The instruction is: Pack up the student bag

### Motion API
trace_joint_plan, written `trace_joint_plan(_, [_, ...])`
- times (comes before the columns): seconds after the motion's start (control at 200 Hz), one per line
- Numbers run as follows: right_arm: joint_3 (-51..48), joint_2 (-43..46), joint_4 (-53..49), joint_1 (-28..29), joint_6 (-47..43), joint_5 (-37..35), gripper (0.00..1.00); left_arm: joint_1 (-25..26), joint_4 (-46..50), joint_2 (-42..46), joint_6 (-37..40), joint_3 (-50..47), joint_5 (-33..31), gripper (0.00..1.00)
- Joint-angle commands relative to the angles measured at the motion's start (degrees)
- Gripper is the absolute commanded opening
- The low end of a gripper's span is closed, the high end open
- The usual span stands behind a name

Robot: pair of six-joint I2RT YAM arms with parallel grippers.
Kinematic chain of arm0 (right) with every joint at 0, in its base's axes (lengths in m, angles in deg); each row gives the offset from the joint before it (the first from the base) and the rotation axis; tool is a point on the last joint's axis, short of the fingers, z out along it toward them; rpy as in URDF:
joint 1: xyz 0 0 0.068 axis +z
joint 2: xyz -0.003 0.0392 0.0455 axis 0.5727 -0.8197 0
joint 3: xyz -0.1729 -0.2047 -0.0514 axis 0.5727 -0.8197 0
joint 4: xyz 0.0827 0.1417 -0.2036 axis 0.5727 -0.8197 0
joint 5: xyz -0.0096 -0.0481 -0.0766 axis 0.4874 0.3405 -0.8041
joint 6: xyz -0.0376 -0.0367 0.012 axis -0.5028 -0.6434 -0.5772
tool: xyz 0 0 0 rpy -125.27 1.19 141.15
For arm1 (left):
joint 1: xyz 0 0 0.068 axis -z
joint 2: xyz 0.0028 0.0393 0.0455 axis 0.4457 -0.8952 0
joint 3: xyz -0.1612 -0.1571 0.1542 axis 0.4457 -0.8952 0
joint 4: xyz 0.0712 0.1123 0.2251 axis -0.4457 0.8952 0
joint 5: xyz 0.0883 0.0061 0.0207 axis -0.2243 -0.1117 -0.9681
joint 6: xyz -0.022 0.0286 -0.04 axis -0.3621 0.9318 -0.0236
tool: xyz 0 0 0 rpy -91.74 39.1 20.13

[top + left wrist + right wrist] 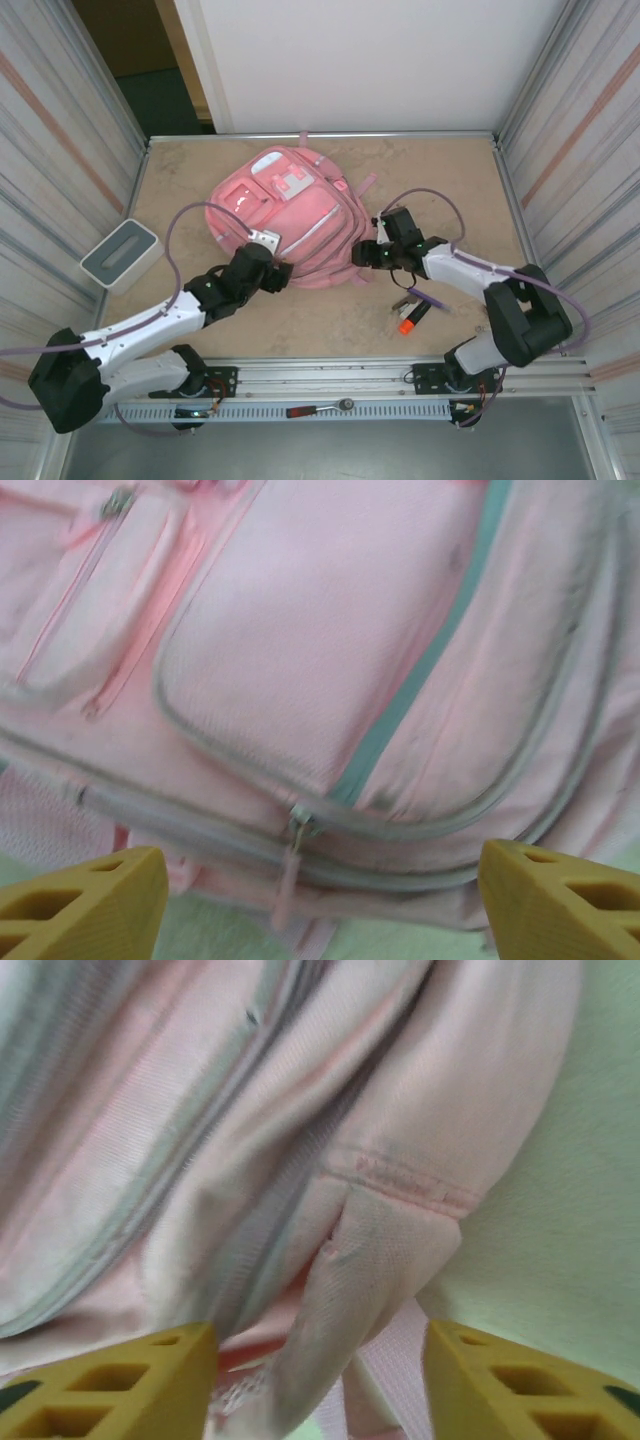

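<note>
Student bag (pixel 295 215) blurred (wrist views), fingertips (pixel 80 900) cropped

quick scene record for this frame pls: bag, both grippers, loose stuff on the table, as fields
bag: student bag, pink, lying front up mid-table
left gripper: left gripper open, at the bag's near edge, zip pull just ahead
right gripper: right gripper open, at the bag's right side, fabric fold between the fingers, not pinched
loose items: grey-white box at left; markers by the right arm
held: nothing
</note>
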Motion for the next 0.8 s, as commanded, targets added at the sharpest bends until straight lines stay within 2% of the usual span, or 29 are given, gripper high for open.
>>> trace_joint_plan(0.0, [1.0, 5.4, -4.1, -2.3, -2.7, -2.7, 0.62, 0.6, -4.4, -3.6, 3.2, 4.2, 4.5, 0.82])
trace_joint_plan(0.055, [0.3, 7.3, -5.0, -3.0, -2.8, -4.6, 0.68, 0.8, -3.7, -7.6, 4.5, 7.5, 4.8, 0.83])
trace_joint_plan(0.15, [-0.9, 9.2, -5.5, -3.7, -2.9, -7.1, 0.71, 2.1, -1.5, -15.0, 7.7, 13.6, 4.0, 0.84])
trace_joint_plan(0.341, [-3.3, 9.8, -4.1, -5.6, -2.0, -7.1, 0.72, 4.1, 2.3, -27.0, 12.7, 23.4, 1.7, 0.87])
trace_joint_plan(0.576, [-3.3, 7.3, -3.0, -5.8, -1.7, -6.2, 0.72, 4.6, 5.9, -36.7, 15.3, 31.3, -0.7, 0.87])
trace_joint_plan(0.797, [-3.4, 6.5, -2.7, -5.8, -1.7, -6.0, 0.72, 4.4, 7.4, -39.4, 17.1, 34.5, -6.8, 0.76])
